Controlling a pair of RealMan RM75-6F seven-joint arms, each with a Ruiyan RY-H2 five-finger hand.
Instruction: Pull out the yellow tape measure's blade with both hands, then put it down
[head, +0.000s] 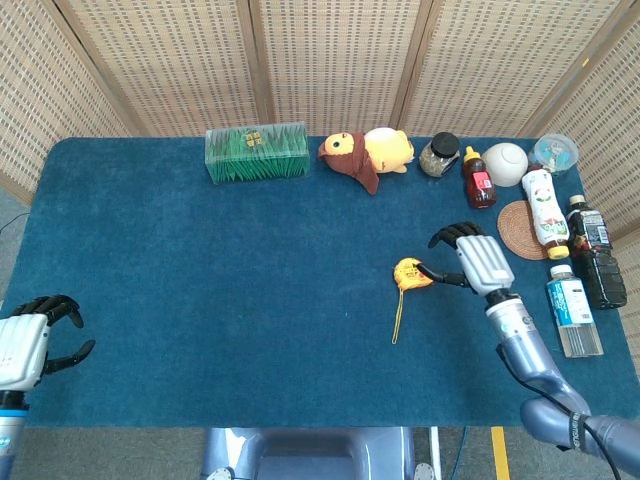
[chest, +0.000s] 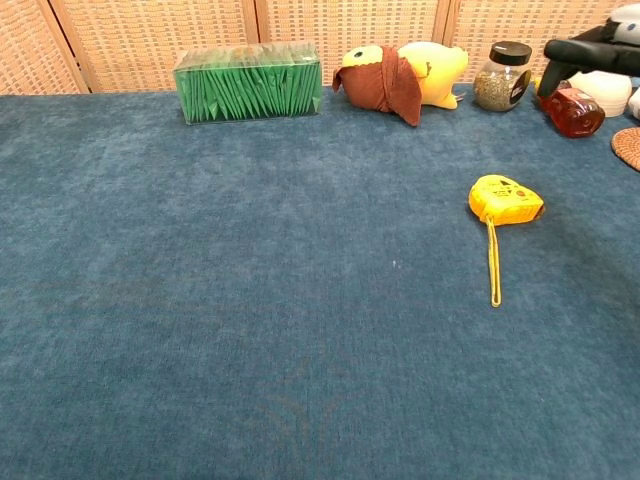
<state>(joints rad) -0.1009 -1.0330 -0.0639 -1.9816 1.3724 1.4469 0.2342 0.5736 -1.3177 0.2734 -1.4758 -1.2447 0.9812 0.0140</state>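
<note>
The yellow tape measure (head: 411, 274) lies on the blue table, right of centre, with a thin yellow strap (head: 397, 316) trailing toward the front edge. The chest view shows the tape measure (chest: 505, 199) and its strap (chest: 493, 263) too. My right hand (head: 470, 260) hovers just right of the case, fingers spread, holding nothing; in the chest view only its dark fingers (chest: 590, 52) show at the top right, above the table. Near the front left corner sits my left hand (head: 28, 335), fingers apart and empty.
Along the back edge stand a green box (head: 256, 152), a plush toy (head: 366, 153), a jar (head: 439, 155) and a sauce bottle (head: 477, 178). A white bowl (head: 505, 164), a woven coaster (head: 520, 230) and several bottles (head: 573, 295) crowd the right side.
</note>
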